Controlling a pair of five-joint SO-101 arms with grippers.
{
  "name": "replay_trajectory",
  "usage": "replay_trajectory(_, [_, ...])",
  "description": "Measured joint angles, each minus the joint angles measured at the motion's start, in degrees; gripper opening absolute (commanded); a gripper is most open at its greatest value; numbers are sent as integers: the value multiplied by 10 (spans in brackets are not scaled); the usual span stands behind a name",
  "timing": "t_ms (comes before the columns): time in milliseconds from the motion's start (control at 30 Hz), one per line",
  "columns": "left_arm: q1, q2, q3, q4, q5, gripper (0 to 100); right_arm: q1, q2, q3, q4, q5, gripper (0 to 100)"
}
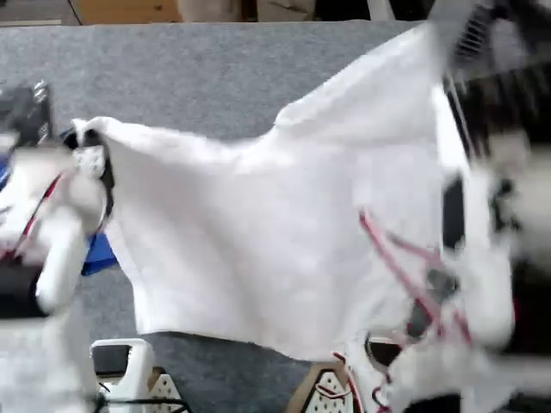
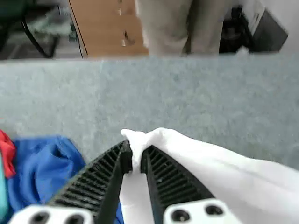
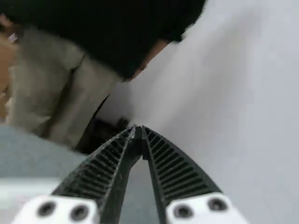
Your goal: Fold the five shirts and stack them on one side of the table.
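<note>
Above the left edge of the table (image 1: 215, 77), my left gripper (image 2: 135, 154) is clamped on the white shirt (image 1: 284, 232); my right gripper (image 3: 138, 130) is shut and empty.

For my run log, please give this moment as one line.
left gripper: shut on white shirt corner | right gripper: shut | shirt: raised, spread over grey table | blue cloth: beside left gripper

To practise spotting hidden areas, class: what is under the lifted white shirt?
Under the white shirt, grey table shows past its edges, and a blue cloth pokes out near the left end effector. Whatever lies beneath the shirt's middle is covered.
</note>
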Motion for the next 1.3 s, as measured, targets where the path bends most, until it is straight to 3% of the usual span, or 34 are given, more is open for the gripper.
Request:
replay_trajectory(233, [1,30,228,-316,-1,19,-11,135,121,-94,-47,4])
replay_trajectory(367, [10,123,239,-422,-1,19,-24,223,123,-116,-69,4])
replay_trajectory(600, [7,327,195,-419,-2,19,-111,405,121,-33,-85,5])
replay_trajectory(800, [-9,356,195,-389,-1,19,-208,531,60,149,-138,34])
replay_trajectory(967, [-14,360,249,-432,-1,19,-215,590,18,241,-179,150])
replay_trajectory(1067, [-14,360,279,-475,-1,19,-221,593,3,268,-196,149])
replay_trajectory(1300, [-34,360,287,-492,16,19,-227,608,-33,257,-203,152])
